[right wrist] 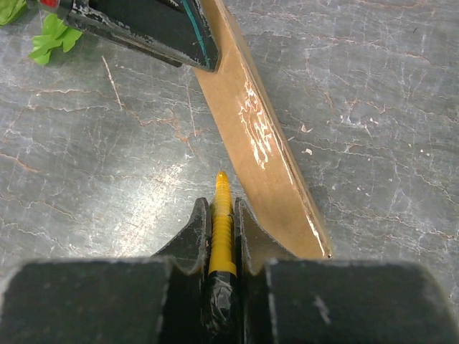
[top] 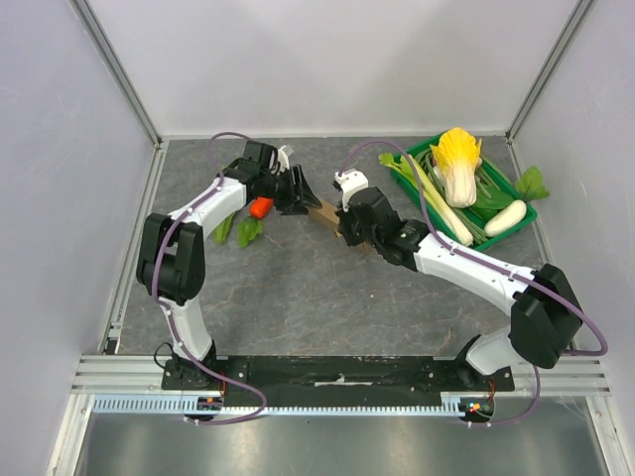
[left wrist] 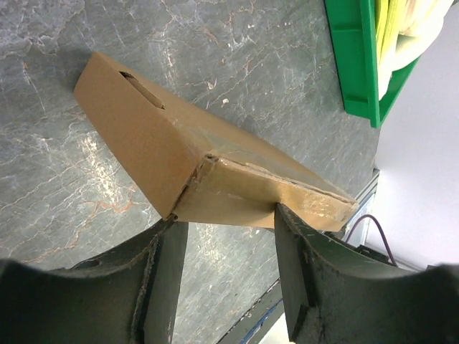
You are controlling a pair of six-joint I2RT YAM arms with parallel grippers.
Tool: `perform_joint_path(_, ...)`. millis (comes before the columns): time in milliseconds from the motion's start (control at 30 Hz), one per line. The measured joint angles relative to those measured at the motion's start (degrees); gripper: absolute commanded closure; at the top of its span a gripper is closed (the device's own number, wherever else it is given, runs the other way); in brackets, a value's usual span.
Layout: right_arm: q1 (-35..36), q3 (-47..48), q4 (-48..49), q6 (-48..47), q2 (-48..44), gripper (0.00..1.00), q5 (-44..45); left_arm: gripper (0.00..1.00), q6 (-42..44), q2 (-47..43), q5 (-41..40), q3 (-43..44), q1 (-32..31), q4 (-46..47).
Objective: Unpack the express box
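Veined stone tabletop [right wrist: 107, 158], scuffed flat cardboard express box [right wrist: 258, 122], ribbed yellow stick [right wrist: 221, 215]

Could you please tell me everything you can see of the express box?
The express box is a thin, flat carton of plain brown cardboard. It has a slot cut in one narrow side and white scuffs on a broad face. It is held tilted above the grey stone-patterned table, left of the green crate. The jaws of the left gripper clamp its short end flap. The yellow ridged tool held in the right gripper points beside its long edge; whether they touch cannot be told.
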Motion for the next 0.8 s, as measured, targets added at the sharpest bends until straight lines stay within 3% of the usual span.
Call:
perform_joint_path(400, -0.02, 0.00, -0.35, 2.86, 0.26, 1.00, 4.37, 0.40, -0.92, 4.20, -1.90, 7.63, -0.87, -4.94)
perform_joint_path(800, -0.13, 0.00, -0.85, 4.48, 1.09, 1.00, 5.84, 0.40, -1.14, 5.14, -2.97, 9.99, -0.96, -7.58)
